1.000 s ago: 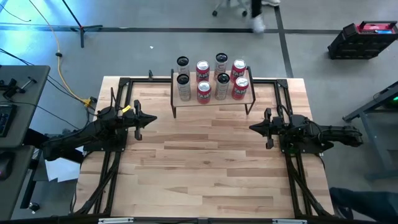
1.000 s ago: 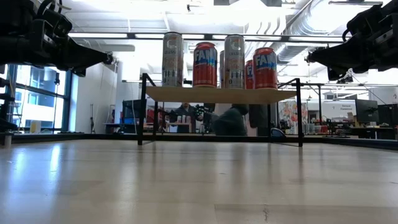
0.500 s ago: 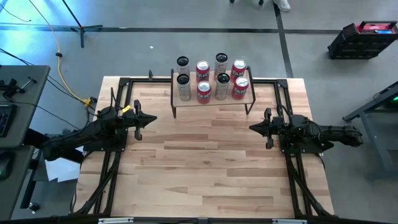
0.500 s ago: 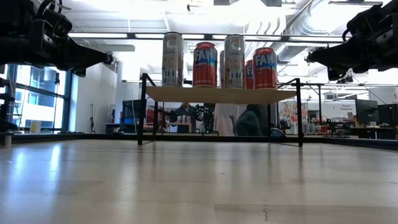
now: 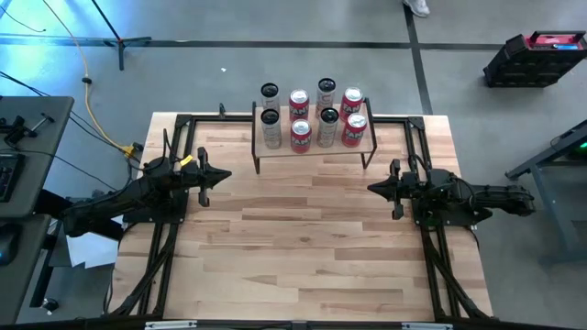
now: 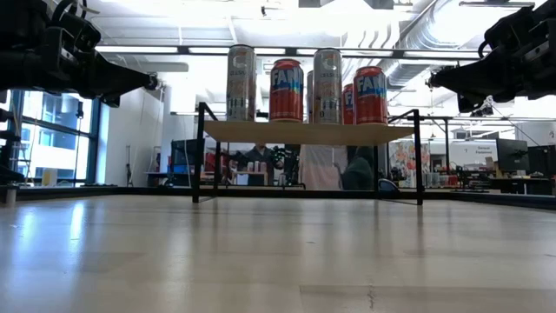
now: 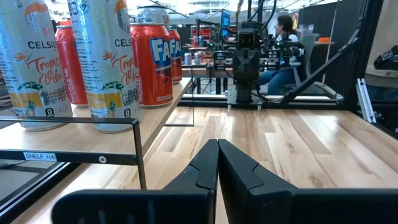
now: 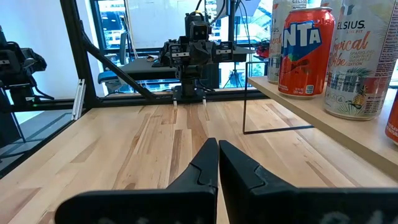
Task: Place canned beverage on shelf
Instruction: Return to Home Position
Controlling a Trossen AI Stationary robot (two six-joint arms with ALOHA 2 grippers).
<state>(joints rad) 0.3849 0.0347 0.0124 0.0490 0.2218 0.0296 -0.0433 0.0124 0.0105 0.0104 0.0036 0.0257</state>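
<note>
The shelf [image 5: 314,147], a low rack with a light wooden top and thin black legs, stands at the table's far edge. Several cans stand upright on it in two rows: white Celsius cans [image 5: 271,128] and red Fanta cans [image 5: 356,129]. They also show in the low view [image 6: 286,90]. My left gripper [image 5: 227,176] is shut and empty above the table's left side, its shut fingers plain in the left wrist view [image 7: 217,163]. My right gripper [image 5: 371,188] is shut and empty above the table's right side, as the right wrist view [image 8: 218,163] shows.
Black metal frames [image 5: 165,229] run along the table's left and right sides under the arms. The wooden table top [image 5: 303,238] lies between the arms in front of the shelf. A person [image 6: 356,169] shows in the room behind the shelf.
Both arms and all the cans have kept still. Only a person in the room behind the shelf has moved toward the right.
</note>
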